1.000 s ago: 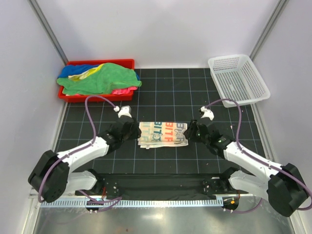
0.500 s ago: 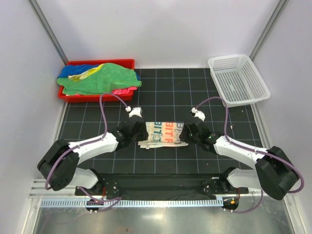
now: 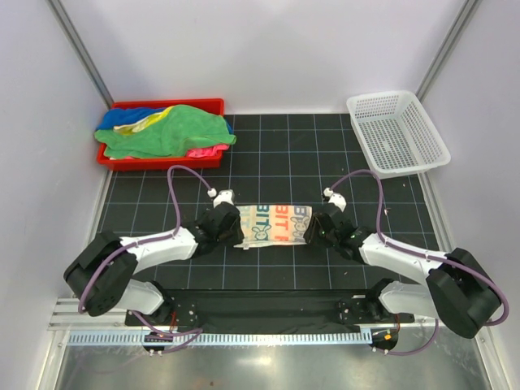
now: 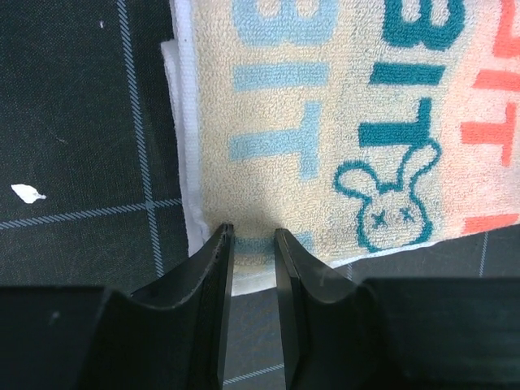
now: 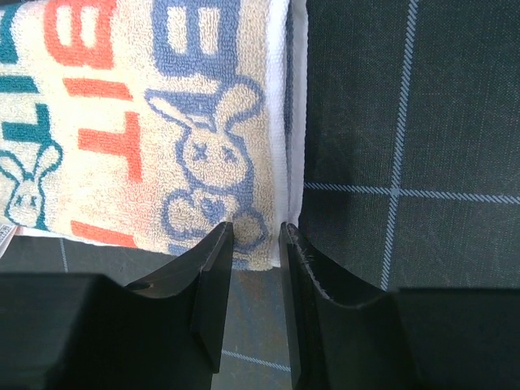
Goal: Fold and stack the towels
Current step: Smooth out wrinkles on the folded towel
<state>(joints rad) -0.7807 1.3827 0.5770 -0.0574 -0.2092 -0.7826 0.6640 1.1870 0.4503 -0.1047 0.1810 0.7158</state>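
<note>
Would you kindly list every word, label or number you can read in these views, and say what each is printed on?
"BIT" in orange, on the cream terry towel, right wrist view.
"BIT" in teal, same towel, left wrist view.
"BIT" in pale blue, same towel, beside the teal one.
"B" in dark blue, same towel; the rest is cut off.
Nothing else bears readable text.
</note>
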